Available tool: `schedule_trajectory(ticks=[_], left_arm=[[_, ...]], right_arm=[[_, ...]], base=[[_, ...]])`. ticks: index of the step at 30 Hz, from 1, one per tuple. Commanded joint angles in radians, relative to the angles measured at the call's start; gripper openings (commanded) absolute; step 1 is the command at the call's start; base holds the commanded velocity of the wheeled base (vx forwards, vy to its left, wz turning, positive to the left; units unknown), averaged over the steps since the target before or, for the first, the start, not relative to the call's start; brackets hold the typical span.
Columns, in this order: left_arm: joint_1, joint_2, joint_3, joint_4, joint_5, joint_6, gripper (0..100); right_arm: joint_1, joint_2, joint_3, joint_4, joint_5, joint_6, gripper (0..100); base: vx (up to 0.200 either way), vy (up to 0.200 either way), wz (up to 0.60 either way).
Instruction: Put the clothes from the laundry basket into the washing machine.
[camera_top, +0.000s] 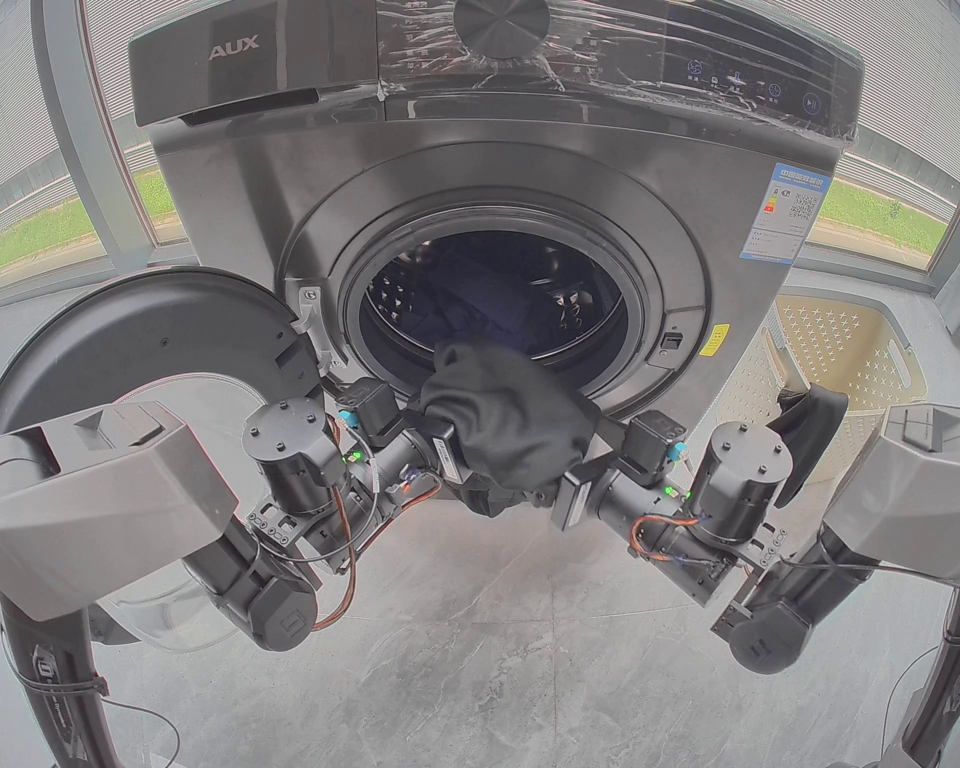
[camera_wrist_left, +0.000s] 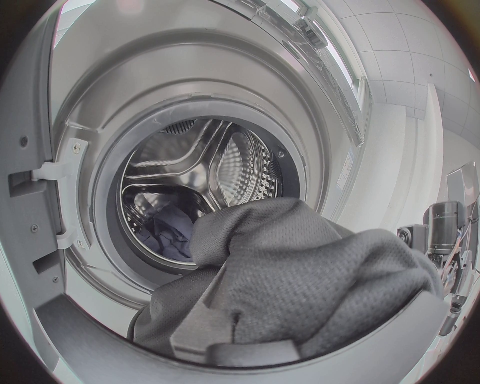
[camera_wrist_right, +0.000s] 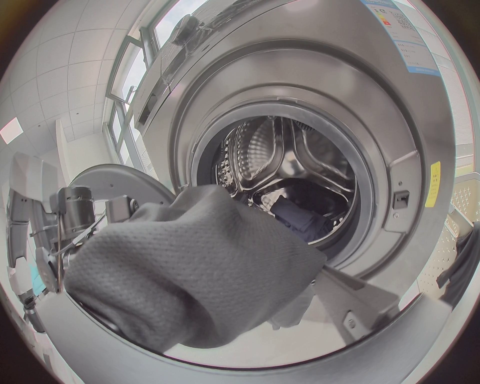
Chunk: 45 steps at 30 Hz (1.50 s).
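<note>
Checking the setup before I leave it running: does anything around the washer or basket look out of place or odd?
Crumpled plastic film covers the control panel, as if never peeled off. A dark garment hangs over the rim of the laundry basket instead of lying inside. Nothing looks spilled or damaged.

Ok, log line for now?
black garment: held before drum | door: open | drum: clothes inside | basket: dark item left

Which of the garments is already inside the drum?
The navy garment, lying low in the drum. The grey mesh one is in front of it, and a black one hangs on the basket.
</note>
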Motion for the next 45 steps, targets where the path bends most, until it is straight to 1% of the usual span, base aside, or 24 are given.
schedule_trajectory(ticks=[1, 3, 5, 6, 7, 8, 9, 10, 12, 15, 17, 19, 21, 22, 26, 32, 39, 45], left_arm=[[-0.008, -0.096, 0.099, 0.001, 0.013, 0.001, 0], [-0.028, -0.145, 0.170, 0.001, 0.023, -0.002, 0], [-0.040, -0.179, 0.233, -0.001, 0.020, -0.017, 0], [-0.042, -0.184, 0.240, -0.001, 0.018, -0.020, 0], [-0.053, -0.207, 0.286, -0.001, 0.012, -0.026, 0], [-0.056, -0.213, 0.296, -0.001, 0.012, -0.028, 0], [-0.062, -0.227, 0.323, -0.001, 0.010, -0.028, 0], [-0.060, -0.234, 0.340, -0.002, 0.010, -0.031, 0], [-0.056, -0.273, 0.374, -0.002, 0.013, -0.046, 0], [-0.054, -0.320, 0.406, -0.002, 0.007, -0.054, 0], [-0.059, -0.335, 0.411, -0.002, 0.000, -0.051, 0], [-0.056, -0.339, 0.421, -0.002, -0.020, -0.052, 0], [-0.051, -0.332, 0.431, -0.002, -0.031, -0.046, 0], [-0.051, -0.332, 0.431, -0.002, -0.031, -0.046, 0], [-0.051, -0.331, 0.471, -0.002, -0.034, -0.040, 0], [-0.050, -0.340, 0.481, -0.002, -0.034, -0.035, 0], [-0.051, -0.331, 0.483, -0.002, -0.034, -0.035, 0], [-0.045, -0.328, 0.483, -0.002, -0.034, -0.029, 0]], right_arm=[[0.026, -0.081, 0.199, -0.010, 0.007, 0.006, 100], [0.032, -0.090, 0.313, -0.033, 0.022, 0.016, 100], [0.032, -0.090, 0.395, -0.059, 0.039, 0.010, 100], [0.032, -0.090, 0.405, -0.060, 0.042, 0.008, 100], [0.035, -0.095, 0.448, -0.059, 0.060, 0.000, 100], [0.042, -0.099, 0.460, -0.059, 0.065, -0.001, 100], [0.063, -0.121, 0.481, -0.059, 0.069, -0.006, 100], [0.065, -0.130, 0.497, -0.059, 0.069, -0.009, 100], [0.063, -0.136, 0.500, -0.059, 0.068, -0.010, 100], [0.046, -0.133, 0.500, -0.059, 0.066, -0.010, 100], [0.011, -0.130, 0.488, -0.059, 0.065, -0.012, 100], [-0.003, -0.127, 0.472, -0.059, 0.059, -0.012, 100], [-0.008, -0.128, 0.457, -0.060, 0.056, -0.006, 100], [-0.008, -0.128, 0.457, -0.060, 0.056, -0.006, 100], [-0.049, -0.131, 0.440, -0.060, 0.054, -0.006, 100], [-0.086, -0.130, 0.437, -0.060, 0.057, -0.006, 100], [-0.084, -0.128, 0.435, -0.060, 0.057, -0.006, 100], [-0.083, -0.128, 0.435, -0.059, 0.057, -0.006, 100]], base=[[0.000, 0.000, 0.00], [0.000, 0.000, 0.00], [0.000, 0.000, 0.00], [0.000, 0.000, 0.00], [0.000, 0.000, 0.00], [0.000, 0.000, 0.00], [0.000, 0.000, 0.00], [0.000, 0.000, 0.00], [0.000, 0.000, 0.00], [0.000, 0.000, 0.00], [0.000, 0.000, 0.00], [0.000, 0.000, 0.00], [0.000, 0.000, 0.00], [0.000, 0.000, 0.00], [0.000, 0.000, 0.00], [0.000, 0.000, 0.00], [0.000, 0.000, 0.00], [0.200, 0.000, 0.00]])
